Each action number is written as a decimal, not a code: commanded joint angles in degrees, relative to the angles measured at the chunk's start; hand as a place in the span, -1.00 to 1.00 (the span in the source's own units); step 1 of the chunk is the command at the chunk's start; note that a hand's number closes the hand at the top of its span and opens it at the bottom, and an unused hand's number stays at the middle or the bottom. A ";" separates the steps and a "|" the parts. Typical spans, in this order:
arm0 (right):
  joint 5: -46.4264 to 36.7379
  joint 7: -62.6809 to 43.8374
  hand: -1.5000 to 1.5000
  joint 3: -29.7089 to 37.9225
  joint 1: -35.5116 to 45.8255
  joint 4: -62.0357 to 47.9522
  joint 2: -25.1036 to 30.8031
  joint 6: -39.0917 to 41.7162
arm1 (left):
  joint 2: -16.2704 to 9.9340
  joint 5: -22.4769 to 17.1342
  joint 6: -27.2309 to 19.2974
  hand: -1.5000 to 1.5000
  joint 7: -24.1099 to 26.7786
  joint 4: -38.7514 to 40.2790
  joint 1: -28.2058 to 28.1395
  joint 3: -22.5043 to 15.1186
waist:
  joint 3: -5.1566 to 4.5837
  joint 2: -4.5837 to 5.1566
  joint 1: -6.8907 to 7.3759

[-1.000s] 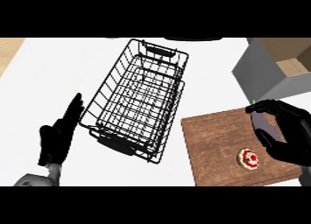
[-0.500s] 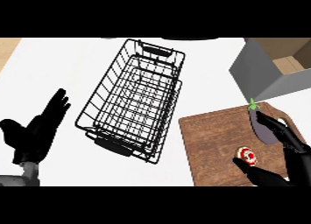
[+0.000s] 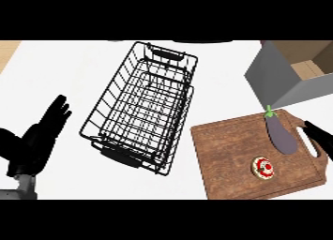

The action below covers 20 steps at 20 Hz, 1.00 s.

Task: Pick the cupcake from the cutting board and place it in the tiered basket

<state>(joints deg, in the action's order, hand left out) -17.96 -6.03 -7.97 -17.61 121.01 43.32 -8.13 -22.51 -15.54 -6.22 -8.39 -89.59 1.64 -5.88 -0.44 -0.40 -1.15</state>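
bare white counter (image 3: 51, 70) lies open to the left of the tiered basket (image 3: 142, 105) and in the strip between it and the cutting board (image 3: 224, 159). on the board an eggplant (image 3: 279, 133) lies just beside the cupcake (image 3: 263, 167), toward its upper right. a grey box (image 3: 293, 70) stands just behind the board's far edge. the basket's top is open.

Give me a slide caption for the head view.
Cupcake and eggplant on cutting board, wire basket alongside.

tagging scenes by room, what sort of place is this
Probably a kitchen counter: a brown wooden cutting board holds a purple eggplant and a small red-topped cupcake, beside a black wire tiered basket.
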 commanded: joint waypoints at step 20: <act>-18.46 -39.01 -1.00 -19.12 12.51 1.50 -7.84 22.64 | 2.17 0.98 3.83 0.00 -4.31 1.50 5.46 4.30 | 0.44 0.41 1.12</act>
<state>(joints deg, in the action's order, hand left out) -33.43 -45.25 -26.91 -6.42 126.99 38.46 13.41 -20.73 -14.43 -3.15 -11.01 -88.91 4.74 -3.10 -0.03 0.01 0.13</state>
